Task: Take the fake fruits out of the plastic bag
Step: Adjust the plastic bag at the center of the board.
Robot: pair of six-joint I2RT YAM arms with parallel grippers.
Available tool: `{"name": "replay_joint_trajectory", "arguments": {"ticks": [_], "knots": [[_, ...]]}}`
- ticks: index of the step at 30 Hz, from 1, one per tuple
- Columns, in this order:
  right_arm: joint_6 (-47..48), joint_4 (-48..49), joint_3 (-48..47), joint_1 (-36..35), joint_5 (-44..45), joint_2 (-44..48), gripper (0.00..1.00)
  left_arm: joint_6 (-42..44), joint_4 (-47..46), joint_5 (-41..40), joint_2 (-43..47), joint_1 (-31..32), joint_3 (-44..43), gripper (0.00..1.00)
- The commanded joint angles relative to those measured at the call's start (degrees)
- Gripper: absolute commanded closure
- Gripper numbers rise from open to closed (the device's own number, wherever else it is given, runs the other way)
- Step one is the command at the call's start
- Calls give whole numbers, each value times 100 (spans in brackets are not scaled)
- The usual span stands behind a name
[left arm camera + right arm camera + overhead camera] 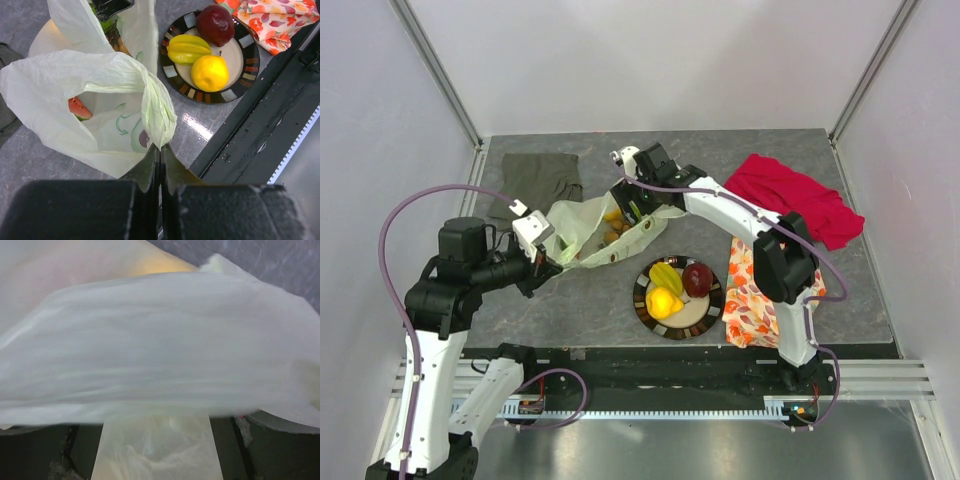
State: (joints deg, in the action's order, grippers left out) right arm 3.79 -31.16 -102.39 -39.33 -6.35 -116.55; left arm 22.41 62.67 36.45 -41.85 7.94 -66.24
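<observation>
The pale yellow-green plastic bag [588, 228] lies left of centre, with my left gripper [552, 256] shut on its twisted handle [159, 112]. A red-green melon slice [79, 108] shows through the opening beside the handle, and yellow-orange fruits [613, 230] sit in the bag's mouth. My right gripper [628, 205] reaches into that mouth from the far side. In the right wrist view its fingers [272, 445] stand wide apart, with bag film [160, 355] draped over and between them. A lemon [663, 302], a yellow-green piece [667, 275] and a dark red fruit [697, 279] rest on the plate [712, 312].
An orange-flowered cloth [750, 295] lies right of the plate under the right arm. A red cloth [795, 195] is at the back right and an olive-grey folded cloth [535, 178] at the back left. The black front rail [260, 110] runs close to the plate.
</observation>
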Motion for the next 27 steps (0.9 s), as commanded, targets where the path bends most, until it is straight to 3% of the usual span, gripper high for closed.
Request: {"name": "replay_joint_trajectory", "arguments": {"ticks": [1,12,16,21,27], "knots": [[-1591,4,-220,233,399,-412,15,123,-71,223,1,-30,-126,98],[-2146,-92,-816,479,433,-896,17,360,333,3,326,-30,6,98],[-1533,-452,-880,497,82,-370,21,448,456,46,317,-39,-65,99],[-626,-303,137,260,-673,605,22,282,80,327,168,-30,14,98],[-125,-286,544,-57,-833,1002,23,377,-317,679,-157,-30,181,98]]}}
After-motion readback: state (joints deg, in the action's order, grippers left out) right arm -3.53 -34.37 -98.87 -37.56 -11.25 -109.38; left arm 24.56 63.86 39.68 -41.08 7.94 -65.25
